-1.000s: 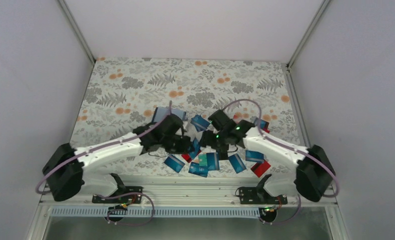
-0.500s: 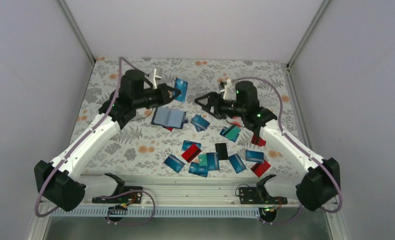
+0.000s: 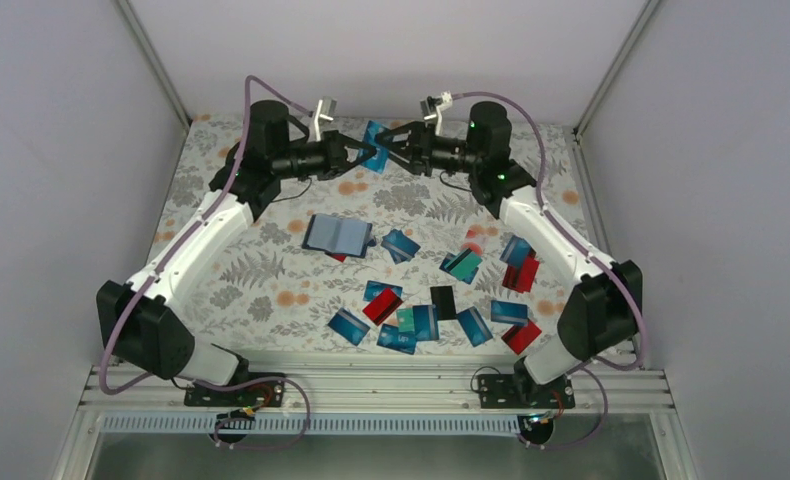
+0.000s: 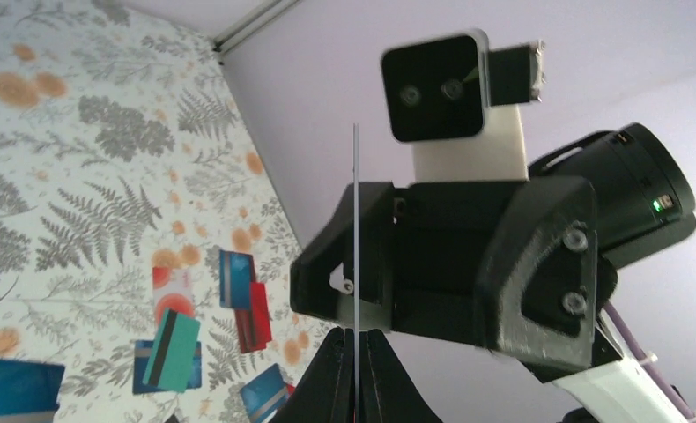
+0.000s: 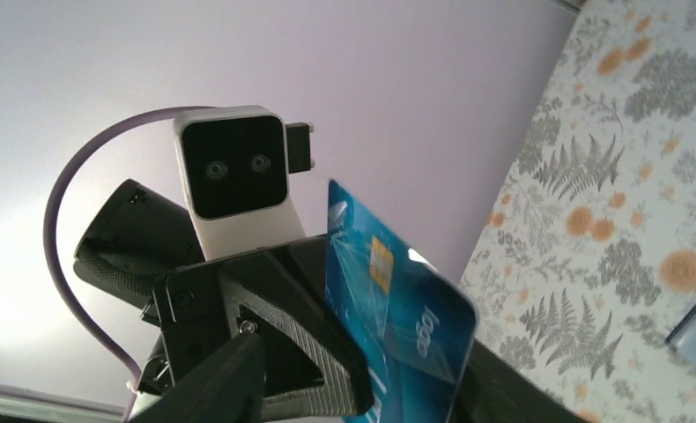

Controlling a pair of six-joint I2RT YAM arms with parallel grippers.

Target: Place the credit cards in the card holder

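My left gripper (image 3: 361, 157) is raised over the back of the table and shut on a blue credit card (image 3: 375, 160). In the left wrist view the card (image 4: 355, 220) shows edge-on, standing up from my shut fingertips (image 4: 355, 339). My right gripper (image 3: 393, 152) faces it, open, with one jaw on each side of the card (image 5: 397, 291); I cannot tell if they touch it. The navy card holder (image 3: 338, 235) lies on the cloth below, with a red card under its edge. Several blue, teal, red and one black card (image 3: 442, 301) lie scattered near the front.
A floral cloth (image 3: 241, 170) covers the table. White walls stand close at the left, right and back. A metal rail (image 3: 391, 385) runs along the front edge by the arm bases. More cards lie at the right (image 3: 519, 268).
Both arms rose from the card pile and swung to the back. My left gripper carried a blue card up, and the two grippers came together around it.
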